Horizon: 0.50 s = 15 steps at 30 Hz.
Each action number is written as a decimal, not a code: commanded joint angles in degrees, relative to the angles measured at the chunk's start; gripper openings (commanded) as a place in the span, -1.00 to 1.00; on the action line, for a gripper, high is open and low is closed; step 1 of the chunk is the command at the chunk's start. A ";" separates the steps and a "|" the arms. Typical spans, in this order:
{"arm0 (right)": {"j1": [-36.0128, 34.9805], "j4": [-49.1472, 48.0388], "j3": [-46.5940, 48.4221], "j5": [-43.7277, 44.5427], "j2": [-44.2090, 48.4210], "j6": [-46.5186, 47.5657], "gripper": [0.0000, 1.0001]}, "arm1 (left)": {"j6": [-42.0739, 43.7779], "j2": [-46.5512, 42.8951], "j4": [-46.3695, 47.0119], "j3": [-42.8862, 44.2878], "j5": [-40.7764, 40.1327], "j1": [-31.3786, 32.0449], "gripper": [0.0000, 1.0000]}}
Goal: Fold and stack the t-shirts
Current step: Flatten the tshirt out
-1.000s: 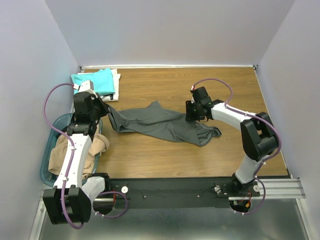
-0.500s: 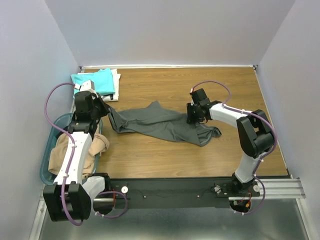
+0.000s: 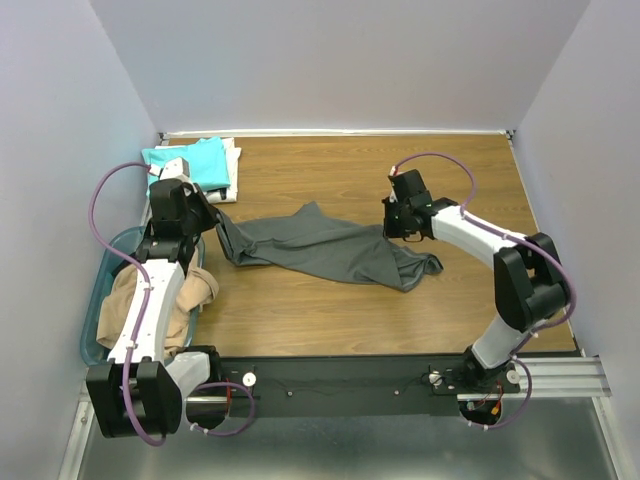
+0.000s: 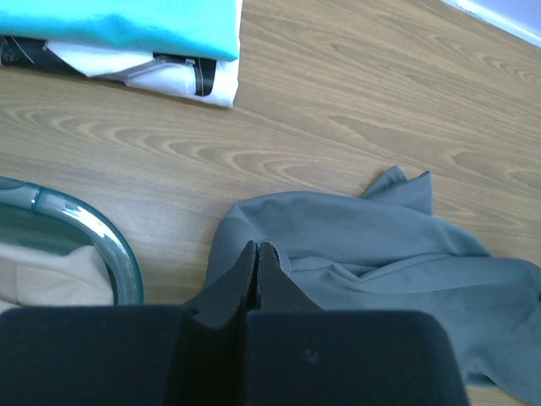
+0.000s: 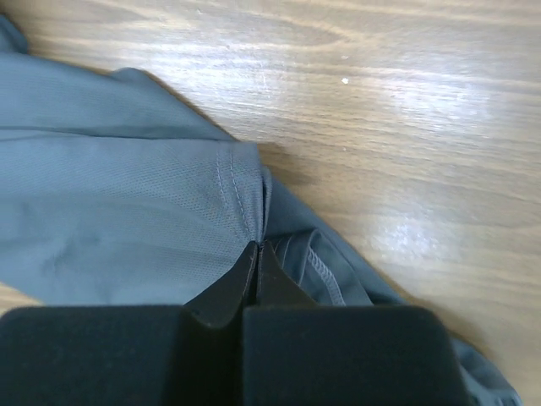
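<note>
A dark grey t-shirt (image 3: 325, 245) lies crumpled across the middle of the wooden table. My left gripper (image 3: 212, 218) is shut on its left end (image 4: 254, 254), where the cloth rises off the table between the fingers. My right gripper (image 3: 392, 232) is shut on a hemmed fold (image 5: 259, 247) at the shirt's right side. A teal t-shirt (image 3: 190, 162) lies folded on a white t-shirt (image 3: 233, 170) at the back left; both show in the left wrist view as teal t-shirt (image 4: 127, 25) over white t-shirt (image 4: 169, 76). A tan t-shirt (image 3: 150, 305) is bunched in the basket.
The blue-green plastic basket (image 3: 98, 300) stands at the left front edge beside the left arm; its rim (image 4: 93, 224) shows in the left wrist view. Bare wood (image 3: 450, 170) stretches behind and right of the grey shirt. Walls close in the table on three sides.
The right gripper has closed on the grey shirt's right fold and shifted slightly right and back. The left gripper stays shut on the left end, little moved.
</note>
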<state>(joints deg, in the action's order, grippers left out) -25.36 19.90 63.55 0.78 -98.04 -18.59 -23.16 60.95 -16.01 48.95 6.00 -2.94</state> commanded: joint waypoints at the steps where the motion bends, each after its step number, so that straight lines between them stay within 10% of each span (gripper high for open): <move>1: 1.19 3.65 0.52 1.95 5.04 -0.40 -0.99 | 1.18 0.57 0.45 2.90 -1.43 -0.31 -1.00; 15: 12.70 11.47 23.52 -1.92 9.89 1.80 -0.99 | -1.63 12.70 5.02 22.57 2.96 -0.31 -1.00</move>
<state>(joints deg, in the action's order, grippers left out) -14.90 28.18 78.11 -0.05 -90.08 -18.26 -23.83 71.75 -14.46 63.18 6.33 -2.94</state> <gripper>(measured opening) 0.006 0.007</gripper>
